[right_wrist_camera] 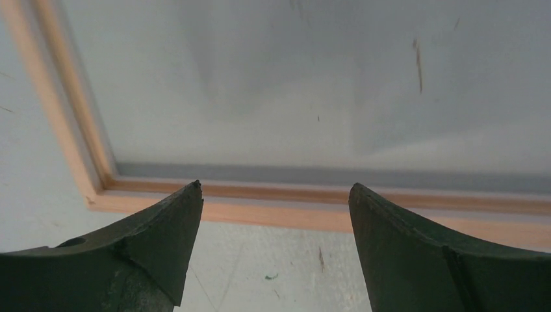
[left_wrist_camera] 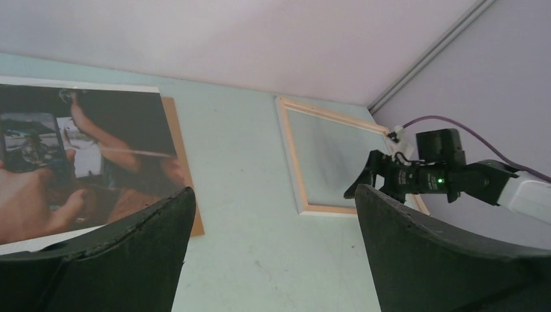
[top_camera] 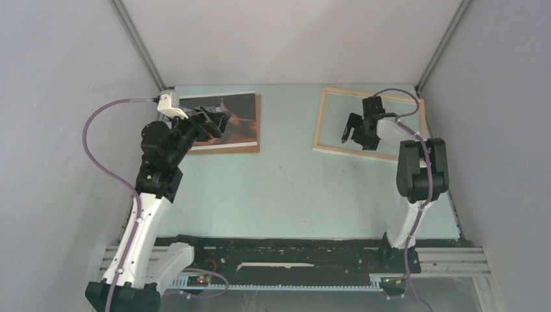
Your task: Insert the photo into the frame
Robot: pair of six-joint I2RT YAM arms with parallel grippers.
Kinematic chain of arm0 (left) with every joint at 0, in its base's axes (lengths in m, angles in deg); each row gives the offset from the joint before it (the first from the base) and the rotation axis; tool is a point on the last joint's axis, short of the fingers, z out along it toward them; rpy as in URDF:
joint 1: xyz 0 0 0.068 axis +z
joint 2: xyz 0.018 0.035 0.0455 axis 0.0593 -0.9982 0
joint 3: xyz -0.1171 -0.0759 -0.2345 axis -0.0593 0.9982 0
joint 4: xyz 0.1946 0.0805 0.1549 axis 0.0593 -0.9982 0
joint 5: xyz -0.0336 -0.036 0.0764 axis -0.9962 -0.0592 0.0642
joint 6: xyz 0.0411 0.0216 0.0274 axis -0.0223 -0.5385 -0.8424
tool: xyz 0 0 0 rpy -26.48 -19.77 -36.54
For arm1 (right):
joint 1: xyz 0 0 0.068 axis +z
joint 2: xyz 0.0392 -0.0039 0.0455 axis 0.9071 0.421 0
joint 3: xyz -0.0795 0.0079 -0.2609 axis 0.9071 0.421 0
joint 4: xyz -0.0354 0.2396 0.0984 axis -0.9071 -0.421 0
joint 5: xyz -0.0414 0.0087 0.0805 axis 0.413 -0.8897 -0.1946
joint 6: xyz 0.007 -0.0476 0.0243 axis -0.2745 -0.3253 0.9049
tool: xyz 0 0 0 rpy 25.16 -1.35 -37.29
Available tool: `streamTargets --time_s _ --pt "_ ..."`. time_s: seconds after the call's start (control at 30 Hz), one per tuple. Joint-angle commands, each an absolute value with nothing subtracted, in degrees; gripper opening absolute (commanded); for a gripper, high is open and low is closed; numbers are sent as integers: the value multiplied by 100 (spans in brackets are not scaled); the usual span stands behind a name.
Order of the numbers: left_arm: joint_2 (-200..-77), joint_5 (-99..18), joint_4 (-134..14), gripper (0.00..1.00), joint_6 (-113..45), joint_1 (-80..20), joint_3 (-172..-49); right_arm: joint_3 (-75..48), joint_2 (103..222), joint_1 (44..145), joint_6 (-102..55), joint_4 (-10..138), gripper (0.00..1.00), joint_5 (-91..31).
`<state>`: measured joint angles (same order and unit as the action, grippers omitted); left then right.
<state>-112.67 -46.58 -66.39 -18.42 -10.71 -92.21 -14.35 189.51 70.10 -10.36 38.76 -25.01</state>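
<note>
**Both grippers open, photo and frame well apart**

The thin rectangular colour print with a white border point(top_camera: 243, 120) lies face up at the far left of the pale green table point(top_camera: 286, 188). It rests on a plain brown backing board point(top_camera: 258, 127), whose edge shows along the print's right and near sides. The large rectangular frame of thin light wood with a clear pane point(top_camera: 319, 123) lies flat at the far right, slightly turned, well apart from the print.

The left gripper point(top_camera: 211, 122) hovers high above the table on the near side of the print with its jaws spread wide and nothing between them. In its wrist view the print sits beyond the left finger point(left_wrist_camera: 130, 247).

The right gripper point(top_camera: 354, 140) hangs over the frame's near rail point(right_wrist_camera: 273, 211). Its jaws are also wide apart and hold nothing, and the wooden rail runs across the gap between the fingertips point(right_wrist_camera: 185, 214).
</note>
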Motion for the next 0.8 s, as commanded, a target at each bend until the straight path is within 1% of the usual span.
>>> streamTargets --time_s 0.0,0.1,0.17,0.23,0.3,0.33,0.37,0.4,0.43,0.5,0.53,0.7,0.77 --pt "-11245 -4938 -6664 100 -1632 -1028 -9659 -1710 18900 7149 -258 3117 90 -2297" --pt "-11264 -4962 -6664 100 -1583 -1031 -9644 -1290 18541 7152 614 3420 89 -1805" --pt "-11281 -5011 -6659 100 -1546 -1031 -9651 -1201 18366 7200 1105 3411 89 -1228" --pt "-11278 -5030 -6654 100 -1510 -1031 -9653 -1261 18285 7256 1817 3051 89 -406" --pt "-11277 -5046 -6656 100 -1493 -1033 -9650 -1335 18253 7262 2518 2577 89 63" --pt "-11276 -5059 -6656 100 -1477 -1027 -9651 -1355 18249 7239 2849 2366 88 195" --pt "-11271 -5072 -6650 100 -1459 -1026 -9652 -1396 18271 7217 3181 2110 84 291" --pt "-11266 -5085 -6645 100 -1450 -1027 -9650 -1456 18305 7187 3504 1816 83 403" --pt "-11260 -5099 -6632 100 -1441 -1026 -9646 -1534 18367 7168 3794 1561 83 450" --pt "-11245 -5106 -6611 100 -1425 -1026 -9635 -1682 18535 7095 4059 1302 76 361" --pt "-11244 -5104 -6584 100 -1432 -1025 -9614 -1768 18642 7067 4186 1187 75 302" --pt "-11463 -5126 -6521 100 -1327 -939 -9592 -2027 19120 6940 4387 1217 70 -34" --pt "-11466 -5324 -6516 100 -1284 -918 -9634 -2025 19245 6908 4425 1251 66 -142"
